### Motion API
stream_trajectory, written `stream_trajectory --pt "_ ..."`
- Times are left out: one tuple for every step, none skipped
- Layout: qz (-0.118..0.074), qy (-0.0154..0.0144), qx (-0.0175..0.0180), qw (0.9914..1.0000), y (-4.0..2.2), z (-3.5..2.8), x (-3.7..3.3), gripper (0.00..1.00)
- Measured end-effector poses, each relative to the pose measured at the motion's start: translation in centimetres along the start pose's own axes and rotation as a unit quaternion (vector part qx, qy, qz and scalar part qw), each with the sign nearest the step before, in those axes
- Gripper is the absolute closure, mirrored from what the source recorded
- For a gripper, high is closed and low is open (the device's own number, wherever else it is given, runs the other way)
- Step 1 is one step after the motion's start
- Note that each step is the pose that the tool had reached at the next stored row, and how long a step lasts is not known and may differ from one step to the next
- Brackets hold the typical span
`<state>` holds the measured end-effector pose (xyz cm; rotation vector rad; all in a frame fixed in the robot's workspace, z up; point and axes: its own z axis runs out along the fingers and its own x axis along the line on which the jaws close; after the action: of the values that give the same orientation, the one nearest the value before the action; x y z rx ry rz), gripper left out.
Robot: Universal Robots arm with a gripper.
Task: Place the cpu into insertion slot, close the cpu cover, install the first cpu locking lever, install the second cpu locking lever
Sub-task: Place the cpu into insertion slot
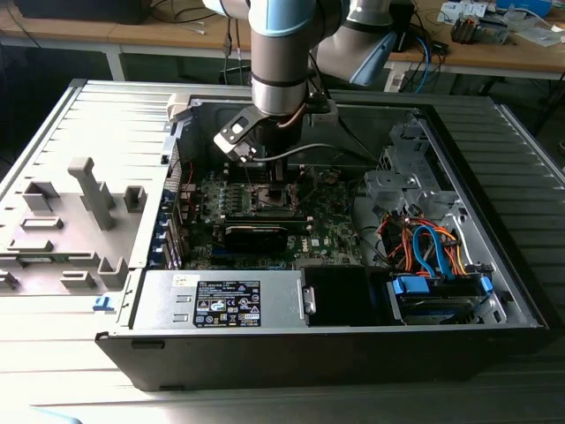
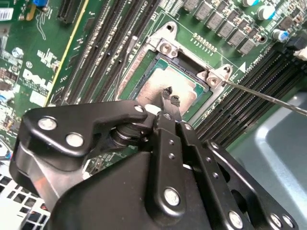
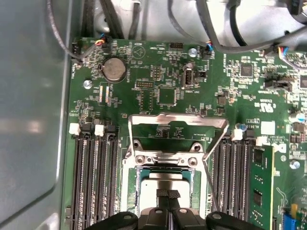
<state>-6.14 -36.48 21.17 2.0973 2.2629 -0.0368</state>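
The cpu (image 3: 165, 181) lies flat in the insertion slot (image 3: 130, 191), its silvery top also visible in the second wrist view (image 2: 160, 81). My gripper (image 3: 168, 194) hangs right over the chip with its fingertips (image 2: 166, 92) pressed together at its top; nothing is between them. The cpu cover (image 3: 177, 119) is swung open, away from the slot, on its hinge. Thin locking levers (image 3: 207, 179) (image 2: 268, 98) stand free beside the slot. In the exterior view the gripper (image 1: 272, 181) is low over the green board (image 1: 335, 234) inside the case.
Black memory slots (image 3: 93, 177) flank the slot on both sides, with one green module (image 3: 261, 187) fitted. A round coin battery (image 3: 114, 69) and cables (image 3: 225, 33) lie beyond the cover. The case's power supply (image 1: 225, 300) and drive bay (image 1: 441, 291) sit at the front.
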Motion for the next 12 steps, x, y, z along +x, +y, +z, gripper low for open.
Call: stream_trajectory --pt "-0.005 0.0001 -0.0003 0.99999 0.00 -0.01 -0.02 0.89" --pt "-0.008 0.0001 -0.0004 0.99997 -0.01 -0.07 -0.04 0.89" --pt "-0.009 0.0002 -0.0005 0.99996 0.00 -0.17 -0.05 0.89" --pt "-0.009 0.0002 -0.0005 0.99996 0.00 -0.42 -0.07 0.89" --pt "-0.009 0.0002 -0.0006 0.99996 0.01 -0.65 -0.09 0.89" --pt "-0.009 0.0002 -0.0005 0.99996 0.02 -0.93 -0.10 0.89" --pt "-0.009 0.0002 -0.0006 0.99996 0.03 -1.16 -0.11 0.89" --pt "-0.009 0.0002 -0.0005 0.99996 0.03 -1.39 -0.13 0.89" --pt "-0.009 0.0001 -0.0005 0.99996 0.03 -1.59 -0.14 0.89" --pt "-0.009 0.0002 -0.0005 0.99996 0.04 -1.77 -0.15 0.89" --pt "-0.009 0.0002 -0.0005 0.99996 0.04 -1.99 -0.16 0.89" --pt "-0.009 0.0002 -0.0005 0.99996 0.05 -2.22 -0.18 0.89"
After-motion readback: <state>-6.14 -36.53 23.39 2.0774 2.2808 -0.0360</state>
